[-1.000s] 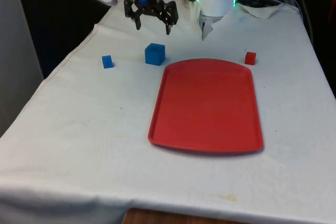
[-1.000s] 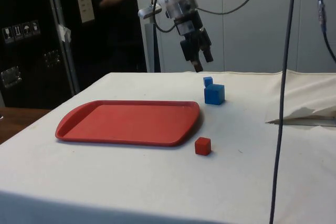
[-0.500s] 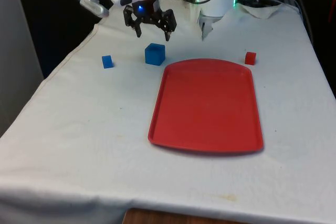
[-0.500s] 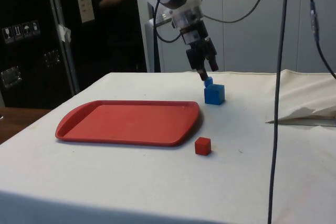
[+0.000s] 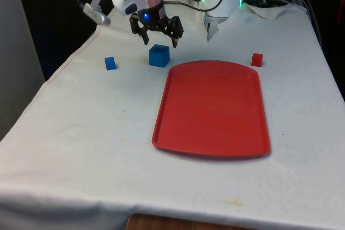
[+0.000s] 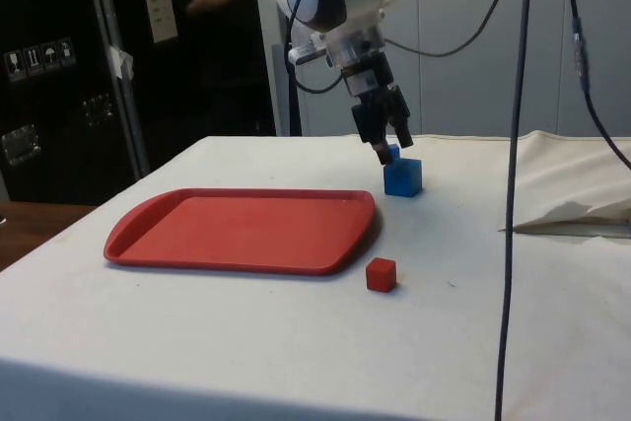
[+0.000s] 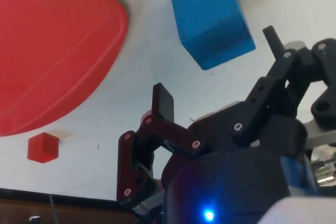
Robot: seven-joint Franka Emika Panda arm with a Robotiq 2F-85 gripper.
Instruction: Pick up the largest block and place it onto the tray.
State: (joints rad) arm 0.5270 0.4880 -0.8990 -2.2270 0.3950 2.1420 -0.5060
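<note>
Above large blue block (image 5: pixel 159 56), jaws spread; red tray (image 5: pixel 213 109) beside.

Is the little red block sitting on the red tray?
No, the little red block sits on the white cloth, apart from the red tray.
</note>
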